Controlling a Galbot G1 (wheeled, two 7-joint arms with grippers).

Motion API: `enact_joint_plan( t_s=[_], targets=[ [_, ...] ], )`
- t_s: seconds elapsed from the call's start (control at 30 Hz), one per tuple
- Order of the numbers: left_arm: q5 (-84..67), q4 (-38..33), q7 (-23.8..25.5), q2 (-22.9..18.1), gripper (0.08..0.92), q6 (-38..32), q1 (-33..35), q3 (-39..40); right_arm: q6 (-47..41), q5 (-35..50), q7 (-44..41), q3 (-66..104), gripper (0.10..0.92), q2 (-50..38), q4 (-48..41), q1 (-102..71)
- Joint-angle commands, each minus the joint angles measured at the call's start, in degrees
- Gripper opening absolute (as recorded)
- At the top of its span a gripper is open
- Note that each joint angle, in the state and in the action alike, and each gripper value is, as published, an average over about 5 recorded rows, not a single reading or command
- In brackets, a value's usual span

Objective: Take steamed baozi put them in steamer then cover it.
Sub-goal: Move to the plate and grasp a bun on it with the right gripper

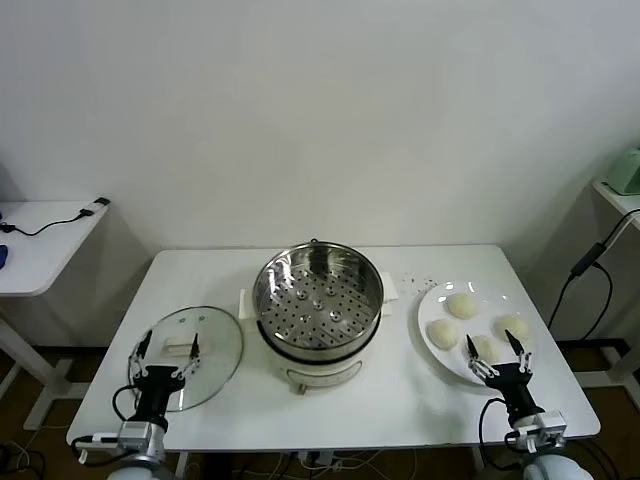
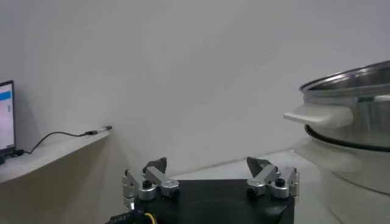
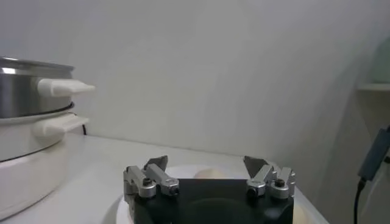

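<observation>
Four steamed baozi [image 1: 477,325] sit on a white plate [image 1: 432,306] at 3 o'clock from the uncovered steamer [image 1: 317,297] at counter [image 1: 400,400] centre. The cover [image 1: 190,350] lies at 9 o'clock. The left gripper [image 1: 170,345] and right gripper [image 1: 493,346] are open at 6 o'clock of cover and plate.

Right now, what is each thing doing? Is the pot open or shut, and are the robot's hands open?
steamer: uncovered, tray empty
cover: off the steamer, lying flat on the table
steamed baozi: four, all on the plate
plate: holding the baozi
left gripper: open, empty, over the cover
right gripper: open, empty, over the plate
</observation>
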Motion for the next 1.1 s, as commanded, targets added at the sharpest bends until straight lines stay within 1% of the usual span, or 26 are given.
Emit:
enact_joint_plan(
  t_s=[0.03, 0.07, 0.17, 0.3, 0.43, 0.57, 0.67, 0.8, 0.93, 1.1],
  targets=[
    [0.30, 0.01, -0.71, 0.10, 0.823, 0.13, 0.20, 0.27, -1.82, -4.84, -7.33, 1.25, 0.823, -5.79, -0.89, 3.02],
    [0.29, 0.01, -0.85, 0.13, 0.823, 0.14, 0.24, 0.33, -2.79, -5.90, -8.70, 1.31, 0.823, -7.20, -1.07, 3.57],
    [0.22, -0.05, -1.45, 0.29, 0.823, 0.16, 0.50, 0.63, -8.33, -9.92, -15.83, 0.79, 0.823, -15.35, -2.43, 6.64],
    [0.05, -0.32, -1.83, 0.57, 0.823, -0.04, 1.09, 1.05, -13.82, -12.26, -25.17, -2.49, 0.823, -26.08, -6.88, 12.06],
    [-0.33, -0.51, -2.13, 0.70, 0.823, -0.29, 1.42, 1.25, -15.29, -15.04, -34.85, -8.25, 0.823, -35.27, -13.35, 21.04],
    [-0.71, -0.73, -2.17, 0.82, 0.823, -0.52, 1.64, 1.36, -14.20, -17.95, -43.99, -20.08, 0.823, -40.32, -21.58, 36.21],
    [-0.84, -1.03, -2.12, 0.99, 0.823, -0.70, 1.91, 1.47, -12.63, -20.10, -48.17, -31.52, 0.823, -41.47, -27.39, 47.69],
    [-1.00, -1.35, -2.04, 1.10, 0.823, -0.79, 2.24, 1.63, -11.19, -21.93, -52.10, -48.23, 0.823, -39.85, -35.13, 64.01],
    [-1.06, -1.06, -2.02, 1.06, 0.823, -0.71, 2.20, 1.65, -9.28, -24.00, -55.31, -60.12, 0.823, -34.72, -42.58, 75.81],
    [-0.77, -0.71, -2.04, 1.21, 0.823, -0.41, 2.04, 1.50, -6.37, -27.00, -57.63, -67.47, 0.823, -26.39, -52.85, 83.22]
  ],
)
